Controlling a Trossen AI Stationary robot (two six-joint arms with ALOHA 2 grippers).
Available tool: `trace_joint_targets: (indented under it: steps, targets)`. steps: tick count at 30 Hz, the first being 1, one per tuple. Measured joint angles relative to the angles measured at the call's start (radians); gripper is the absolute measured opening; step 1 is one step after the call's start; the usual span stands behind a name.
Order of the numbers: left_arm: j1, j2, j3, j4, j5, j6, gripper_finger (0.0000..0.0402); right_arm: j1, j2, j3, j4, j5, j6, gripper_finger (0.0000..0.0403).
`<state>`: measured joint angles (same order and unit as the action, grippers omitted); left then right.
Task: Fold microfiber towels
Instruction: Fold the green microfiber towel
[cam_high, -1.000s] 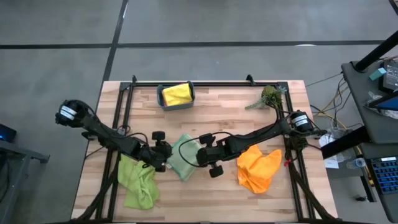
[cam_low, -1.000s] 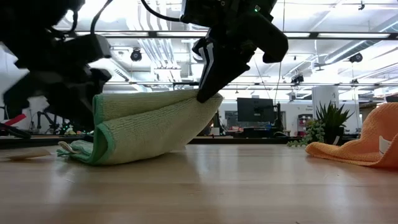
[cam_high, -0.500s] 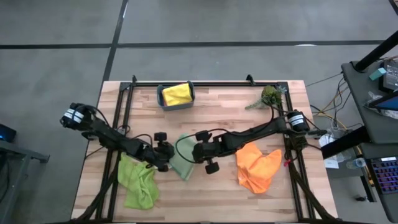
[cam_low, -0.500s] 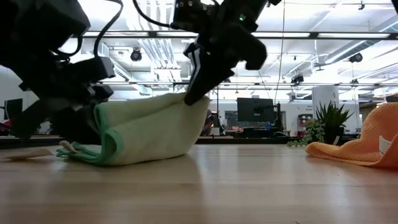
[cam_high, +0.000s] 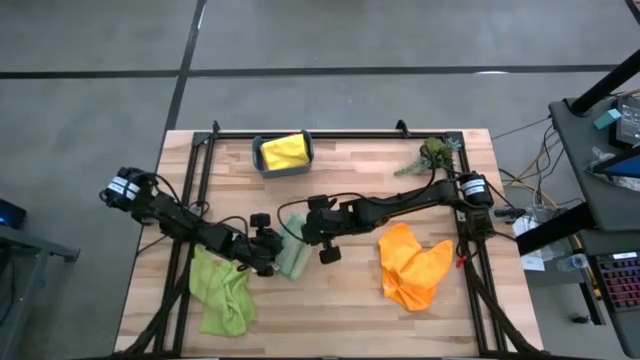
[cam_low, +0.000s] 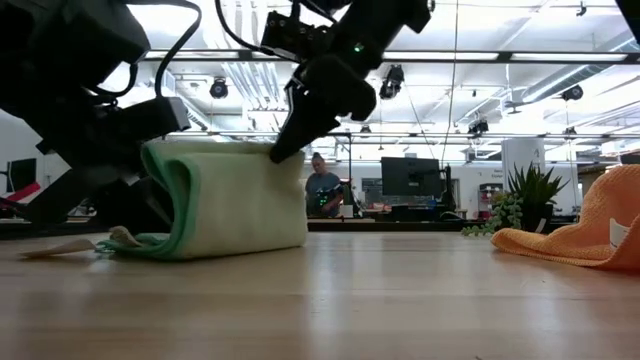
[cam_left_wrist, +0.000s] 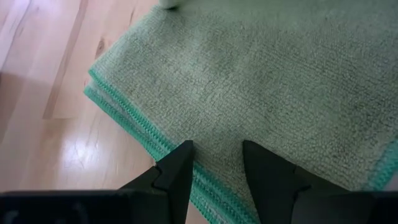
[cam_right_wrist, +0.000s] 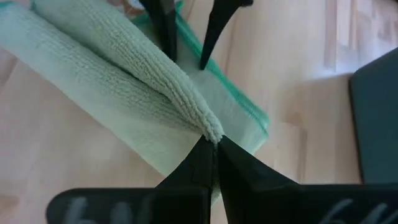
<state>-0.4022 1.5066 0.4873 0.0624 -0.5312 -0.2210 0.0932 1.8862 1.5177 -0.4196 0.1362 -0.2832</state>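
Observation:
The pale sage green towel (cam_high: 292, 258) lies left of the table's middle, partly doubled over, its lower layers flat on the wood. My right gripper (cam_high: 302, 228) is shut on a raised part of it and reaches in from the right. My left gripper (cam_high: 268, 250) stands open at the towel's left side, its fingers slanting down onto the flat layers (cam_left_wrist: 280, 74). A lime green towel (cam_high: 222, 295) lies crumpled at the near left, and an orange towel (cam_high: 412, 262) at the near right. A yellow towel (cam_high: 283, 152) sits in the teal bin. My left gripper's two spread fingertips (cam_left_wrist: 184, 152) seem to rest on the towel's flat top layer, just inside its teal-stitched edge (cam_left_wrist: 134, 127), slanting down from the table's left. Nothing sits between the fingers. My right gripper pinches a bunched fold (cam_right_wrist: 208, 127) of the sage towel between its two fingers, slanting down from the table's right. The held part is lifted (cam_low: 270, 155), and the cloth runs down from it to the layers on the table.
The teal bin (cam_high: 262, 160) stands at the far edge, left of centre. A green plant sprig (cam_high: 430, 155) lies at the far right. A black frame rail (cam_high: 330, 134) runs along the table's far edge. Bare wood shows in the near middle between the sage and orange towels.
My right gripper has gone toward the table's left, staying shut, and has carried the towel's lifted part over the lying layers. The towel now stands narrower and more doubled over, while its left fold has stayed in place. My left gripper has sunk toward the towel.

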Motion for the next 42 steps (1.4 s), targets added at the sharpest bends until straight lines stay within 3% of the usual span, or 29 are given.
trace_joint_targets:
  steps: [21,27,34,42]
  targets:
    - [0.004,-0.031,0.002,-0.049,0.005,0.053,0.0130,-0.078,0.096,-0.001,0.161,-0.013,-0.087,0.0009]
    - [0.004,-0.134,0.007,-0.225,-0.010,0.048,0.0130,-0.081,0.102,-0.001,0.171,-0.013,-0.099,0.0009]
    - [0.004,-0.271,0.004,-0.246,-0.019,0.075,0.0130,-0.081,0.100,-0.001,0.194,-0.014,-0.128,0.0009]
    - [0.004,-0.432,0.006,-0.396,-0.024,0.070,0.0130,-0.081,0.118,-0.001,0.230,-0.032,-0.160,0.0009]
